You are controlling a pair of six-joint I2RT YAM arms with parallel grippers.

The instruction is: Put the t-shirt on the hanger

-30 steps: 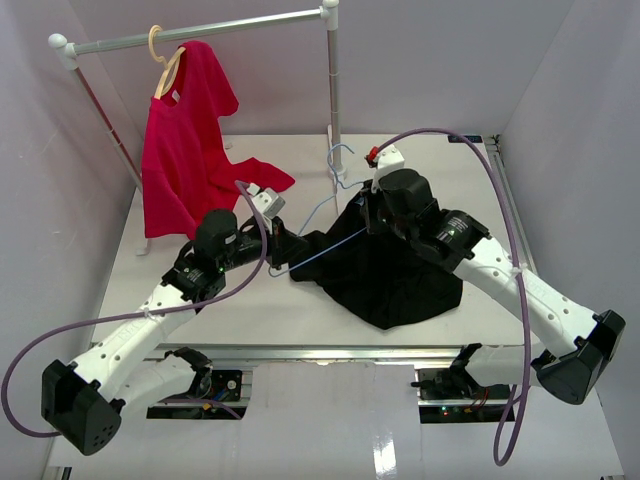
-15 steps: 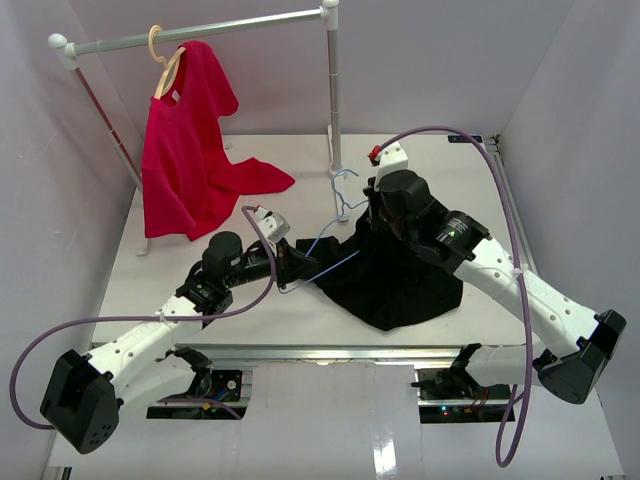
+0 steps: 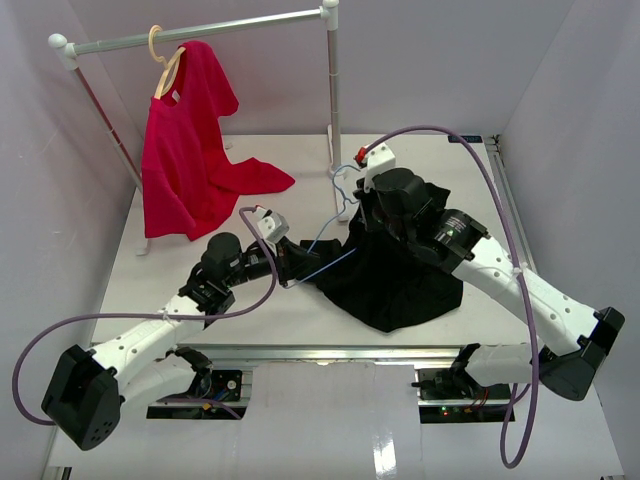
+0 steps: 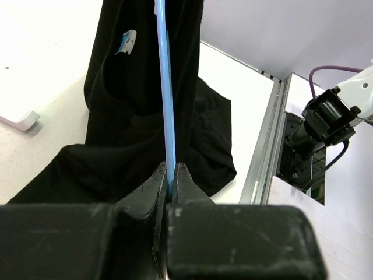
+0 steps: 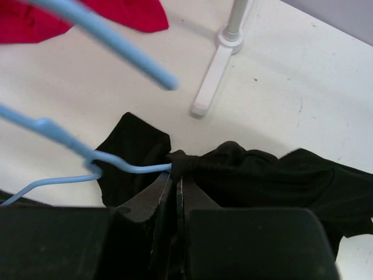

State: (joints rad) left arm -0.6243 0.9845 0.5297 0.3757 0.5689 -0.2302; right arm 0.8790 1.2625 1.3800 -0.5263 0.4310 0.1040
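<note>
The black t-shirt (image 3: 395, 275) hangs bunched from the light-blue wire hanger (image 3: 325, 255) in the middle of the table, its lower part resting on the surface. My left gripper (image 3: 290, 262) is shut on the hanger's wire (image 4: 166, 105), with the shirt (image 4: 134, 116) behind it. My right gripper (image 3: 372, 200) is shut on the shirt's bunched collar (image 5: 185, 163), right where the hanger's arm (image 5: 134, 169) enters the fabric. The hanger's hook (image 3: 345, 178) shows beside the right wrist.
A red shirt (image 3: 190, 160) hangs on a tan wooden hanger (image 3: 165, 60) from a white garment rack (image 3: 200, 35) at the back left. The rack's right post (image 3: 332, 90) and foot (image 5: 210, 81) stand just behind my right gripper. The table's front rail (image 4: 265, 151) lies near.
</note>
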